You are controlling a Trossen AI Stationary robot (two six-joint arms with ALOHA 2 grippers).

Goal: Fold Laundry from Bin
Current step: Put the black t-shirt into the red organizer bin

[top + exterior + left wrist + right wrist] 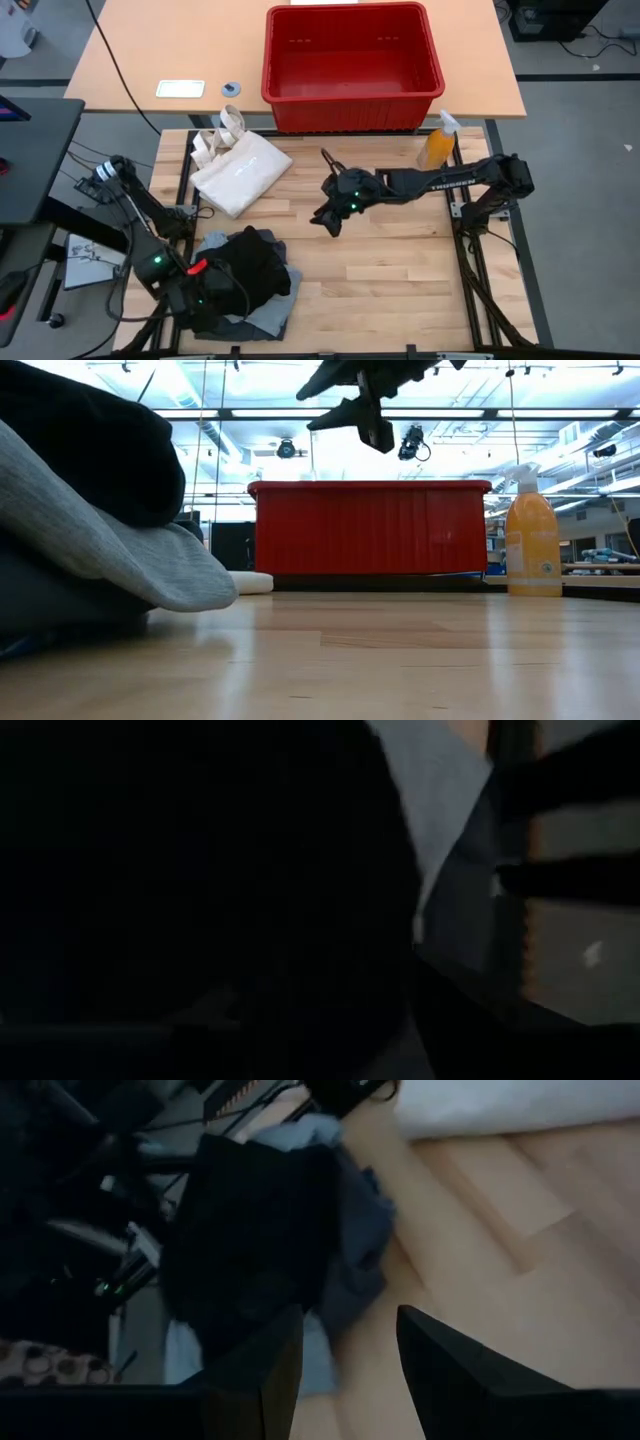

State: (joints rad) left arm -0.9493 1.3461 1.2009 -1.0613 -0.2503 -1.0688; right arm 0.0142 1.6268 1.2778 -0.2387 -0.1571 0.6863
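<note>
- High view is showing you the big red plastic bin point(352, 62) sitting empty on the far table, while the soft pile of laundry point(250, 275), black on top of grey, is lying at the near left corner of the wooden table point(400, 270).
- Your left gripper point(200, 300) is pressing into that pile; its fingers are part open.
- Your right gripper point(345, 1370) is hanging over the middle, fingers parted, holding nothing.
- Pulling now, you are risking dragging the whole pile off the edge.
</note>
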